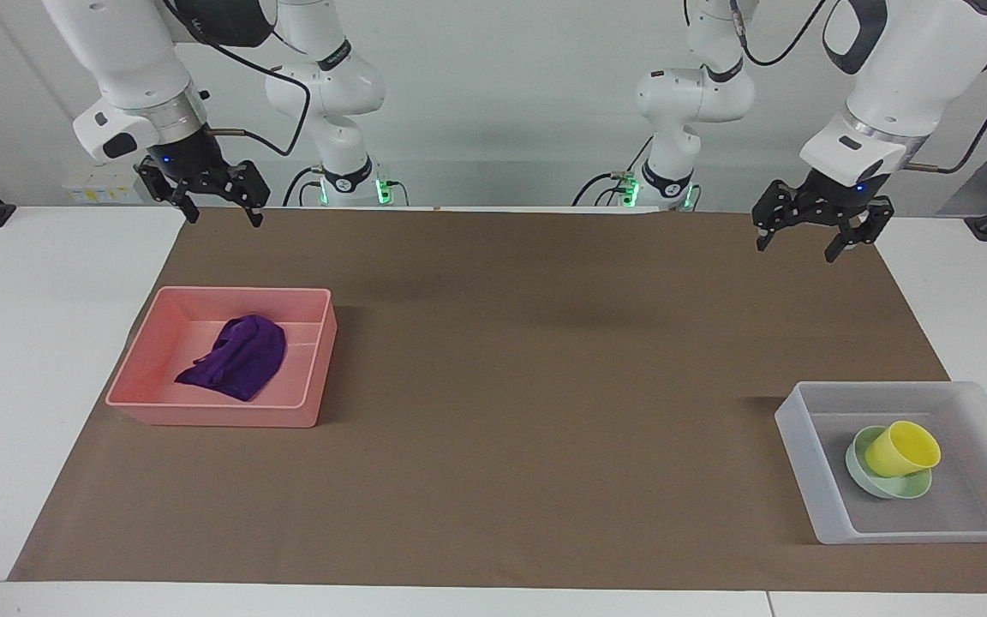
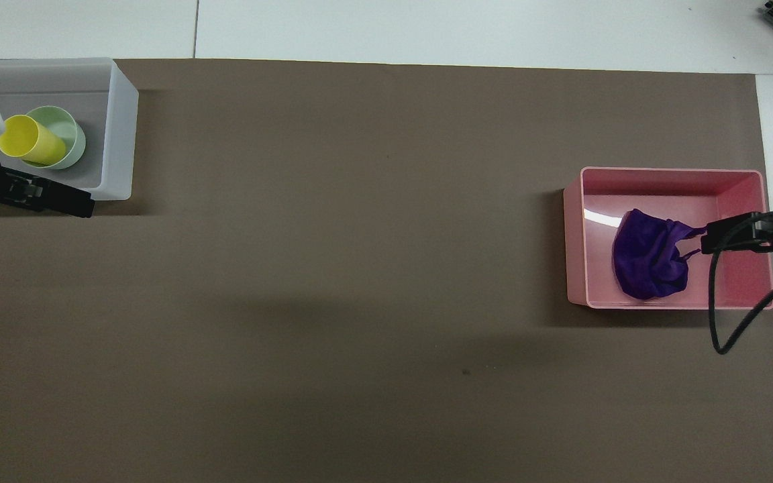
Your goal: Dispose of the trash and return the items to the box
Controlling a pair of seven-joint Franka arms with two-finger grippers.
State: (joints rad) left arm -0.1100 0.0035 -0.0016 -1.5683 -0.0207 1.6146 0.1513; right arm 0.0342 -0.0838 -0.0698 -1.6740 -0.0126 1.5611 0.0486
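Both grippers hang empty with fingers spread wide, nothing between them. Purple rag [image 1: 239, 357] lies crumpled in the pink tray [image 1: 142, 364], well below and apart from the right gripper [image 1: 214, 199], which sits raised over the counter [image 1: 502, 343] edge at the right arm's end. Rag looks soft, light, floppy; pinch a top fold if it ever needs moving. Yellow cup [image 1: 902, 447] lies tipped in the mint-green bowl [image 1: 875, 480], both inside the grey-white box [image 1: 810, 454], well below the left gripper [image 1: 810, 226]. Cup looks light, stiff, a bit slick; take it across the rim. Bowl likewise, by its rim. Left arm is lifted, wrist pointing down. Task looks done, judging by placement.
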